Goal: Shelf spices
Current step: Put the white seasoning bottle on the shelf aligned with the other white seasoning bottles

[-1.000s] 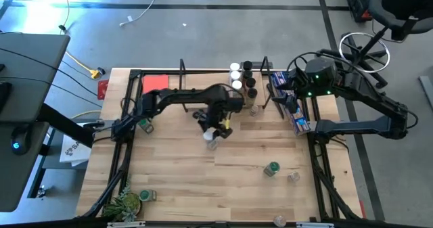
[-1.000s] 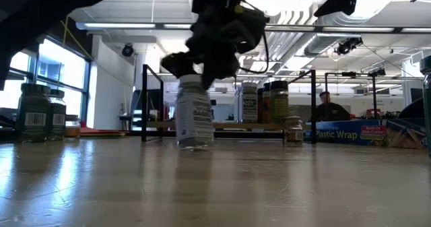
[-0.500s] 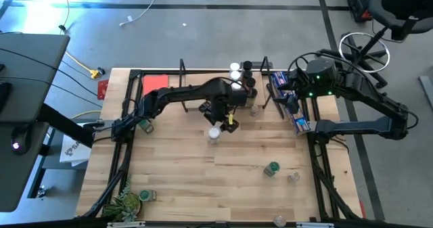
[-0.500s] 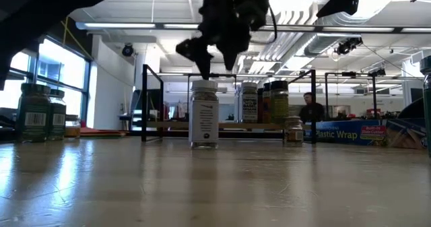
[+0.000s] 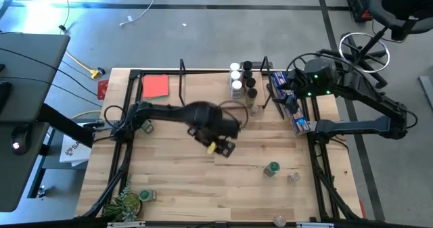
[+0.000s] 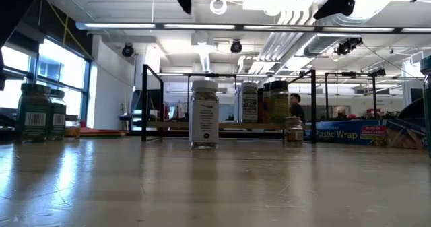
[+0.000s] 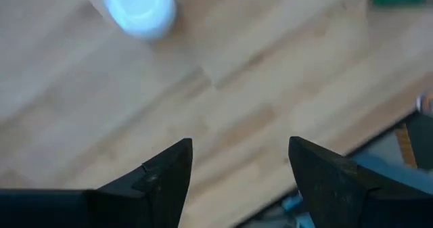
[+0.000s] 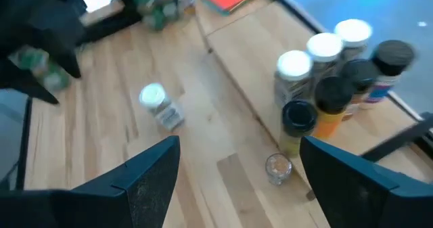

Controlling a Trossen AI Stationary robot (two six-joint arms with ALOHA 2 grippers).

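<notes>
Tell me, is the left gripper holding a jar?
No, the left gripper is open with nothing between its fingers, and the white-lidded jar stands apart.

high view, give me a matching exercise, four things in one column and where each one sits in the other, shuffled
Things:
1. red card
2. potted plant
3. blue packet
4. green-lidded jar

Places:
A. near left corner of the table
B. bare wood, near right part
C. far left, beside the shelf
D. right edge, under the right arm

Pairs: 1-C, 2-A, 3-D, 4-B
</notes>
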